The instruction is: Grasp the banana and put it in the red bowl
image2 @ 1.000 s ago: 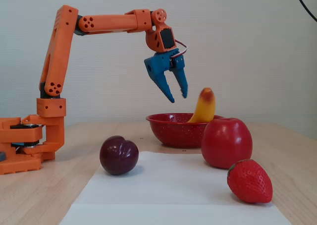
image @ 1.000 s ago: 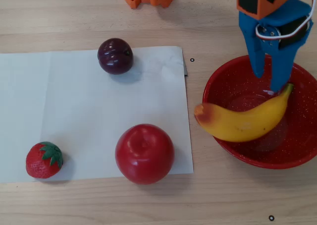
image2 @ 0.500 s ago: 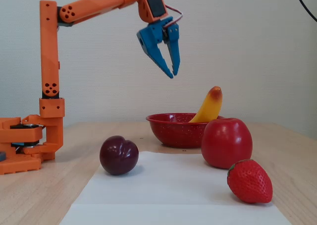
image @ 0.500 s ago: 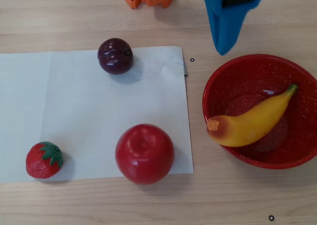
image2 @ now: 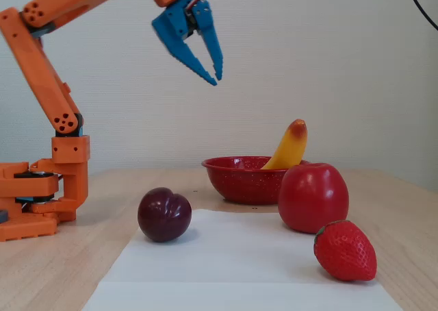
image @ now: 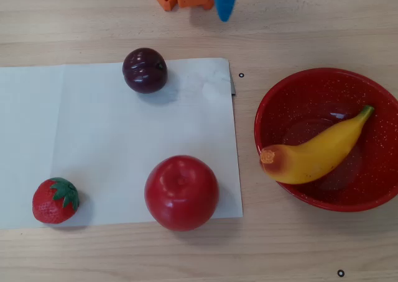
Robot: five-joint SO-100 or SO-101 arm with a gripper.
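Bright even light, soft shadows

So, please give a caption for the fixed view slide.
Banana resting in the red bowl, gripper raised empty above the table.

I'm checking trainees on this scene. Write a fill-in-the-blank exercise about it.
1. The banana lies in the red ____.
2. The gripper hangs in the air, holding ____.
3. The plum, the apple and the ____ rest on the white paper.

Missing words: bowl; nothing; strawberry
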